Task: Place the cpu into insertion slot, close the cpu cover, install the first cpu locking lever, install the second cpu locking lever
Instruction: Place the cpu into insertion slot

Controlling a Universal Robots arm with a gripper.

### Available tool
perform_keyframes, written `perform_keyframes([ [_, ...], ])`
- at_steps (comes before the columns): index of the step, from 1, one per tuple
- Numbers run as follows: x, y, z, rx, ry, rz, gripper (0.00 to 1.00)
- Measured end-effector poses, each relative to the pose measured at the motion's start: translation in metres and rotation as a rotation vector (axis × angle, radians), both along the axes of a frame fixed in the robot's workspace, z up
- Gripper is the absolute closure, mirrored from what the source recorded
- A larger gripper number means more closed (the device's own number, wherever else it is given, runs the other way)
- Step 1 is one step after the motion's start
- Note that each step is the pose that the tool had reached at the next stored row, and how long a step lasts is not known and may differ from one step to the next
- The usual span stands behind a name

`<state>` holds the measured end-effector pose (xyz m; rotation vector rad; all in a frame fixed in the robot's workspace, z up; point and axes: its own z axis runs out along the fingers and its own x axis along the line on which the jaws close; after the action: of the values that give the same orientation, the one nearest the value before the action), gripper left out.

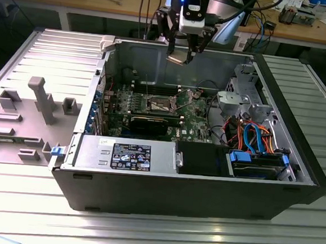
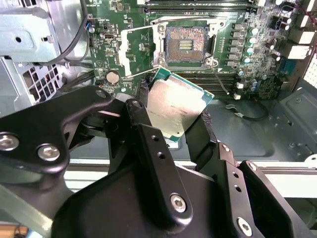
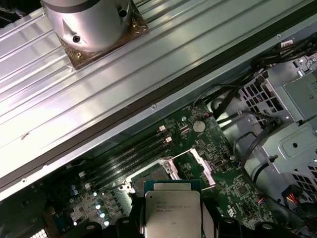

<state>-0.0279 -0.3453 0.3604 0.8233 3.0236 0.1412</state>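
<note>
My gripper hangs above the open computer case and is shut on the cpu, a flat square chip with a silvery top. In the second wrist view the cpu sits tilted between the black fingers. The insertion slot lies below it on the green motherboard, its dark centre with bare contacts showing. The cpu cover is swung open beside the slot. In the first wrist view the cpu overlaps the slot, and the cover stands open. In the exterior view the slot is well below the gripper.
The case's back wall rises just behind the gripper. A metal drive cage and orange and blue cables fill the exterior view's right. A power supply sits at the front and a black card lies beside the slot. Memory slots flank the slot.
</note>
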Motion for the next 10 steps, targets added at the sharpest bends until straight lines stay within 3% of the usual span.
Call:
perform_keyframes([
  [10, 0.0, 0.0, -0.0008, 0.0, 0.0, -0.079, 0.46],
])
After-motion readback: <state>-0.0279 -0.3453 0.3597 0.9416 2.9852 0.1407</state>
